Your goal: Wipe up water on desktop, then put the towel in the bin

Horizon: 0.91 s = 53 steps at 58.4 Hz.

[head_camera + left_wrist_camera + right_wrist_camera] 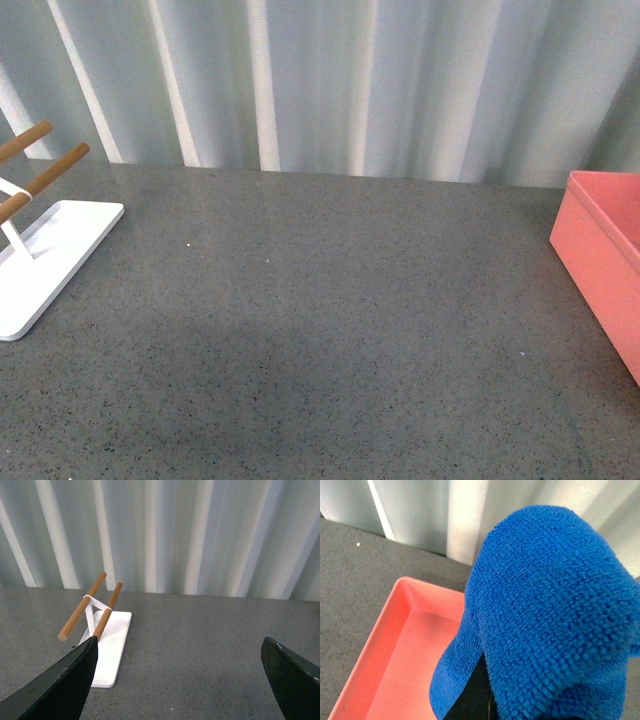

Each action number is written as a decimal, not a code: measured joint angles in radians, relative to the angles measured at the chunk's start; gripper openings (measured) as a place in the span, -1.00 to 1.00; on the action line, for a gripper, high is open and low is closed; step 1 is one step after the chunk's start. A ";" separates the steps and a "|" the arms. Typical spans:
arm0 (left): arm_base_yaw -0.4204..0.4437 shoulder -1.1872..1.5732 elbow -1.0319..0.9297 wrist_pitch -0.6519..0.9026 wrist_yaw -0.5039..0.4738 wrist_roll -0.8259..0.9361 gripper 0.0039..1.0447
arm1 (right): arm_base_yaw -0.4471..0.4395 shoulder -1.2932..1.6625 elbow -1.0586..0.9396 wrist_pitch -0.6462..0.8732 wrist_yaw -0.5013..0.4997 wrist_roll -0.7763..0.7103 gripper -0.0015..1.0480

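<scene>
Staged test bench, speckled stone desktop (320,300), pale curtain backdrop (330,80)

No text, label, brand, number or sign can be read in any of the three views. The bench (320,300), the pink bin (600,250), the white rack (45,260) with its wooden rods, the blue towel (550,615) and the pale corrugated wall (330,80) all carry plain, unmarked surfaces.

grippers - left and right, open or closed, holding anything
Left gripper: open, empty, above the desktop.
Right gripper: partly hidden under the towel it carries over the bin; closed on the towel.
</scene>
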<state>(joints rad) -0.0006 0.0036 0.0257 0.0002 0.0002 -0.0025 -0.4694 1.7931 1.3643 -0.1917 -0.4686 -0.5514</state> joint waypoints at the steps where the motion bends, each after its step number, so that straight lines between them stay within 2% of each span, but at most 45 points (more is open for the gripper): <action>1: 0.000 0.000 0.000 0.000 0.000 0.000 0.88 | 0.004 0.006 -0.008 0.001 -0.005 -0.003 -0.92; 11: 0.000 0.000 0.000 0.000 0.000 0.000 0.88 | 0.043 0.063 -0.058 -0.014 0.007 -0.062 -0.92; 20: 0.000 0.000 0.000 0.000 0.000 0.000 0.88 | 0.047 0.146 -0.099 -0.086 0.118 -0.130 -0.92; 29: 0.000 0.000 0.000 0.000 0.000 0.000 0.88 | 0.035 0.206 -0.158 -0.081 0.200 -0.174 -0.92; 39: 0.000 0.000 0.000 0.000 0.000 0.000 0.88 | 0.027 0.219 -0.182 -0.062 0.205 -0.189 -0.91; 53: 0.000 0.000 0.000 0.000 0.000 0.000 0.88 | 0.029 0.217 -0.180 -0.070 0.182 -0.192 -0.13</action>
<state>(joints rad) -0.0006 0.0036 0.0257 0.0002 -0.0002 -0.0025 -0.4404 2.0102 1.1839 -0.2619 -0.2871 -0.7433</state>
